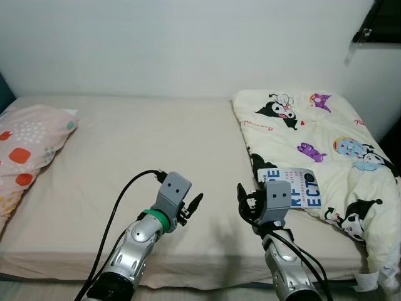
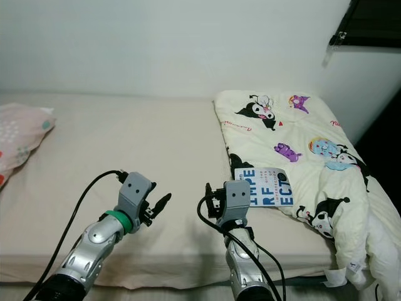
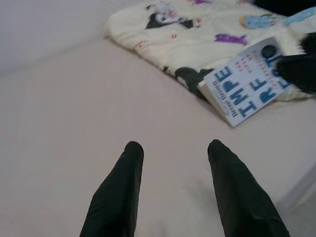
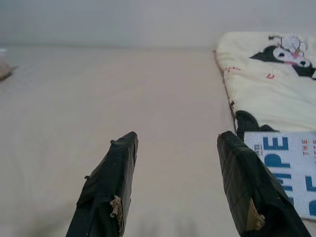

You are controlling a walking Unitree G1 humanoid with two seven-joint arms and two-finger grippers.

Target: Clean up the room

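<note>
Beige sheeting is covering the bed (image 1: 125,163), and on it a white book with blue lettering (image 1: 301,187) is lying flat on the near edge of a cartoon-print blanket (image 1: 313,132), partly overhanging the sheet. Just beside the book, the right gripper (image 4: 173,143) is hovering with fingers spread wide, holding nothing. The left gripper (image 3: 173,145) is hanging over bare sheet near the middle, also spread and empty. A spotted pillow (image 1: 28,147) is resting at the far left. To lift the book well, the right gripper should probably be approaching its overhanging corner, closing on the cover's edge, not the soft blanket.
</note>
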